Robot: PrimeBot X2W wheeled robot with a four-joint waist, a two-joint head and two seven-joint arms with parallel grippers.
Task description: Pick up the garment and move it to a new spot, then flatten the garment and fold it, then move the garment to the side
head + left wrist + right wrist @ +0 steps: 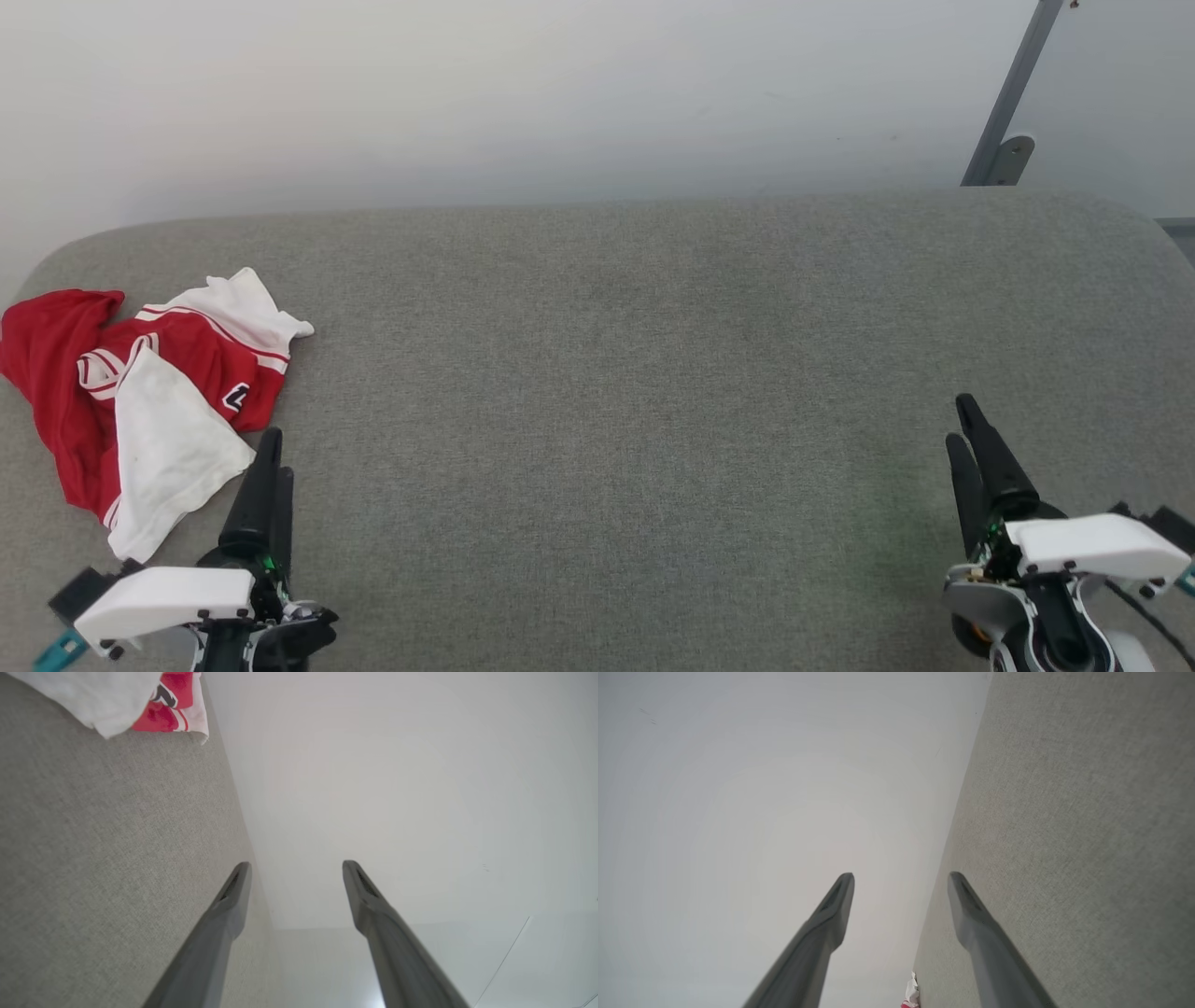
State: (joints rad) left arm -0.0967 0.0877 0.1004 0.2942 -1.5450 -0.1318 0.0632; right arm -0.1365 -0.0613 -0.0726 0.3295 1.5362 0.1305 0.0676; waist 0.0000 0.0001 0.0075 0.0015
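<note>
Cushion [607,373] bears garment [140,392]; wrist views show jaws apart.

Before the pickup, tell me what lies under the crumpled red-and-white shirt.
The garment lies in a crumpled heap directly on the grey fabric surface, near its left end. Grey fabric shows all around the heap. Whatever is beneath the heap is covered by the cloth and cannot be seen.

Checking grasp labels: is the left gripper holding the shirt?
No, the left gripper is open and empty, and the shirt lies off to its side.
</note>
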